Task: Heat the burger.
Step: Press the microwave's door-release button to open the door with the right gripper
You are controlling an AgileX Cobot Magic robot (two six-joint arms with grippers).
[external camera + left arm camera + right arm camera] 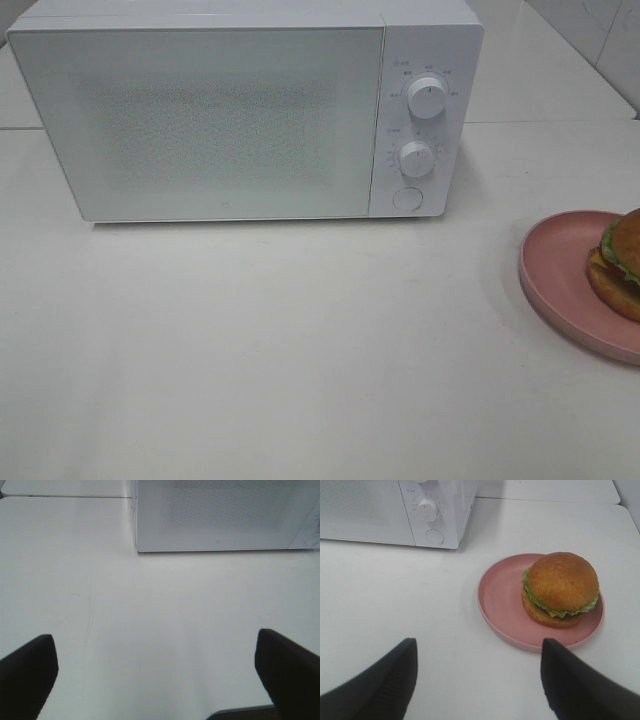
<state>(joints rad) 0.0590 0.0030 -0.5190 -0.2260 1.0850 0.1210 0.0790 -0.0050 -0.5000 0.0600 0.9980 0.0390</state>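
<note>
Sitting on a round pink plate, the burger rests toward the side of the plate farther from the microwave — glossy golden-brown bun on top, a frill of green lettuce and a sliver of yellow cheese showing above the lower bun. In the high view, plate and burger lie at the right edge of the white table, partly cut off by the frame, well apart from the microwave and nearer the camera than it is. The microwave stands at the back of the table with its door shut. Its control panel on the right carries an upper knob, a lower knob and a round button beneath them. The right gripper hangs over bare tabletop with its two dark fingers spread wide and nothing between them; the plate lies just ahead of it, not touched by either finger. The left gripper is likewise spread — its dark fingers stand far apart over the table, holding nothing, and the door-side lower corner of the microwave's front shows ahead of it.
</note>
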